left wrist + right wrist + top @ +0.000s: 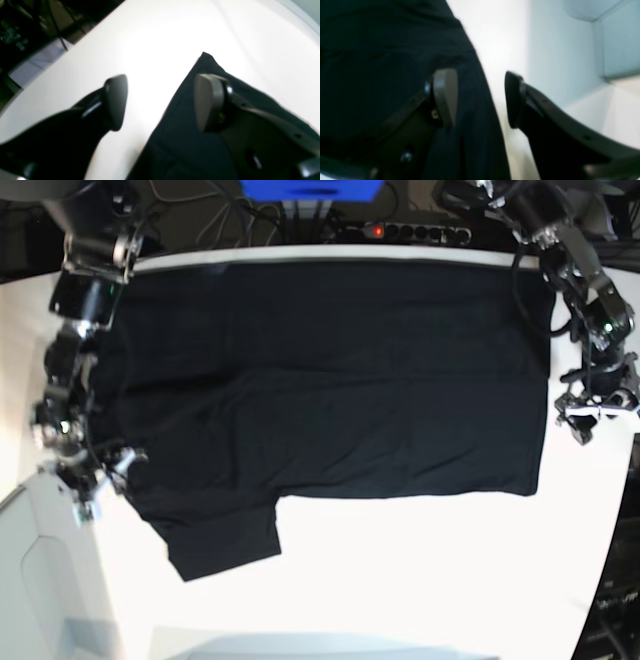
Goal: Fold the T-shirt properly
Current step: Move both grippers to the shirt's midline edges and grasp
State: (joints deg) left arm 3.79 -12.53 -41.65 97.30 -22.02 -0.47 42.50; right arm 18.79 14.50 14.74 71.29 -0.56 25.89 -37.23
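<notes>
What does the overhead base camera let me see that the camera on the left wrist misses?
Only the base view shows the whole T-shirt spread flat, one sleeve sticking out at the bottom, both arms at its sides, and the right gripper. Only the left wrist view shows the left gripper up close: jaws wide apart, nothing between them, one finger over a pointed corner of the cloth. Both show the black shirt on the white table.
</notes>
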